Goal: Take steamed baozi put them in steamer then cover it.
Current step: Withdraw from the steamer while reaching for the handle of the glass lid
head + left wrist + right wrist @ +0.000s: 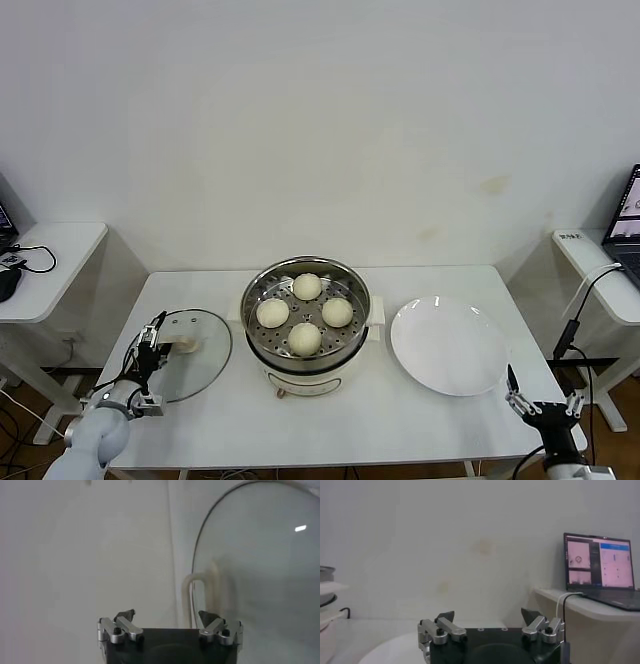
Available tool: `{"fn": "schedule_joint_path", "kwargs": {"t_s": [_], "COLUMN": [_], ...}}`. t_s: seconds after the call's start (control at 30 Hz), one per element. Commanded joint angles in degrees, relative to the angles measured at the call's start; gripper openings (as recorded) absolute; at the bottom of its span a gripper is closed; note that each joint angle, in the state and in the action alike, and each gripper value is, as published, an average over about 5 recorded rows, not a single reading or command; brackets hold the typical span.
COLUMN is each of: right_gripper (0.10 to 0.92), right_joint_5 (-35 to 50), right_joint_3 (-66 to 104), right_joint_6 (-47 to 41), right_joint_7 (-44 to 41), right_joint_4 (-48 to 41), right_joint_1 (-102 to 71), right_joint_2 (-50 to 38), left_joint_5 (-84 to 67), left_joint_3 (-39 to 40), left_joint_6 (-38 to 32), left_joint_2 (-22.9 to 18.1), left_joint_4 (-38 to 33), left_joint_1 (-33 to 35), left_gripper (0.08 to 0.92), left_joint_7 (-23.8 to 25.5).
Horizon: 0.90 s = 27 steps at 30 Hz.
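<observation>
— Looking down from my head camera: where do the task's things sit?

— All four steamed baozi lie on the perforated tray inside the steamer, which stands mid-table. The cover is off the pot, lying flat on the table to the steamer's left. On the other side, just beside the steamer, lies a white plate with nothing on it.

— And your hands from up there?

— My left gripper is at the cover's near-left edge, close to its cream handle, fingers spread, nothing between them. My right gripper hangs at the table's near right corner, past the plate, also spread wide and empty.

— Switch to the left wrist camera.

— My left gripper shows both fingertips well apart. Beyond them is the glass cover with its metal rim, and the pale handle sits ahead of the gap. I can't tell whether a finger touches the lid.

— Right wrist camera?

— My right gripper stands wide open, gripping nothing. The plate's rim curves below it, the steamer's edge is off to one side, and a lit laptop rests on a side desk.
</observation>
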Motion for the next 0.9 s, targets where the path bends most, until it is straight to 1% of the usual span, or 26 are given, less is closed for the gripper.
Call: {"fn": "schedule_joint_path", "kwargs": {"t_s": [0.03,0.2,0.3,0.4,0.67,0.8,0.9], "right_gripper": [0.823,0.823,0.823,0.823,0.823,0.823,0.823], "right_joint_5": [-0.09,-0.25,-0.32,-0.33,-0.36,-0.38,-0.43], "right_joint_3": [-0.12,-0.46,-0.55,-0.59,-1.11,-1.46,-1.83], "right_joint_6": [0.09,0.13,0.18,0.18,0.09,0.07,0.07], "right_joint_7": [-0.09,-0.18,-0.25,-0.31,-0.42,-0.47,-0.47], "right_joint_4": [-0.16,-0.32,-0.43,-0.5,-0.19,0.15,0.31], "right_joint_1": [-0.03,0.07,0.06,0.07,-0.03,-0.21,-0.27], "right_joint_2": [0.2,0.38,0.39,0.32,0.16,-0.02,-0.29], "left_joint_5": [0.25,0.2,0.19,0.26,0.19,-0.25,-1.39], "left_joint_3": [0.84,1.16,1.29,1.31,0.01,-1.73,-3.35], "left_joint_6": [0.15,0.13,0.14,0.14,-0.38,-0.77,-0.48], "left_joint_2": [-0.05,-0.16,-0.17,-0.26,-0.78,-1.07,-1.1], "left_joint_4": [2.66,3.74,3.81,3.84,2.38,-0.88,-5.27], "left_joint_1": [-3.13,-3.95,-3.79,-3.49,-1.87,0.69,3.36], "left_gripper": [0.823,0.823,0.801,0.732,0.498,0.386,0.299], "left_joint_7": [0.34,0.62,0.94,1.08,-0.13,-1.51,-2.09]}}
